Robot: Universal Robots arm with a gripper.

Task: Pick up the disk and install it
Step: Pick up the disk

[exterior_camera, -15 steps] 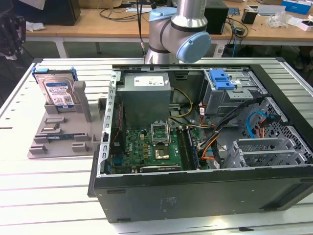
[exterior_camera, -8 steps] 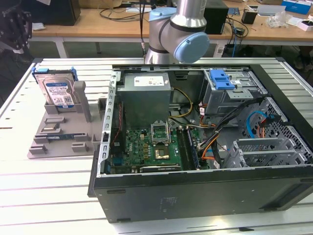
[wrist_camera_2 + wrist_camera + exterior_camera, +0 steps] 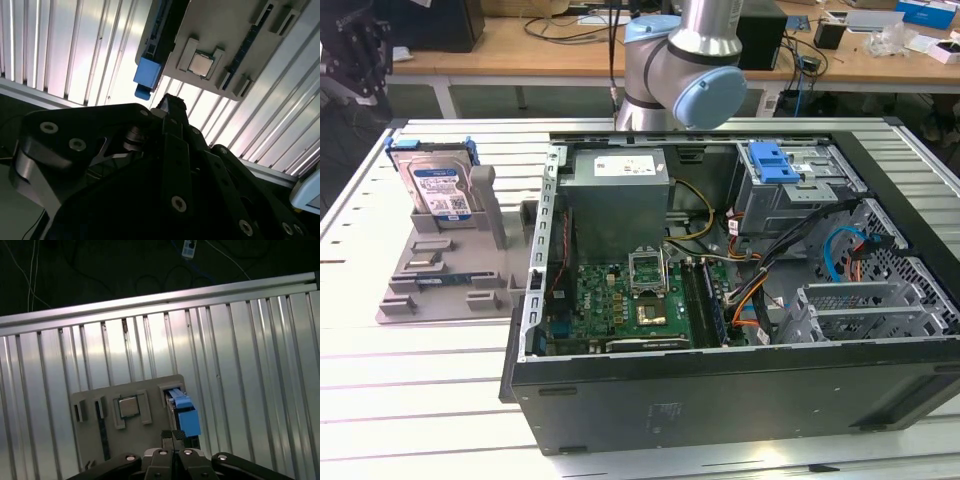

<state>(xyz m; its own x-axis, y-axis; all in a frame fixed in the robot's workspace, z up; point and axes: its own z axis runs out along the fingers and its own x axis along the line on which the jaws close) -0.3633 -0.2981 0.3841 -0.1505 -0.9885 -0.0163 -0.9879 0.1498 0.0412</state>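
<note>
Fingers (image 3: 168,438) are pressed together, empty, and hang above the disk (image 3: 186,419) standing in its grey holder (image 3: 130,442).

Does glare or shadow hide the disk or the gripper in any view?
First wrist view: the ribbed table glares in bright bands, but the disk is readable. Second wrist view: the gripper is a dark silhouette against the bright table. Exterior view: even light, mild shade inside the open computer case.
</note>
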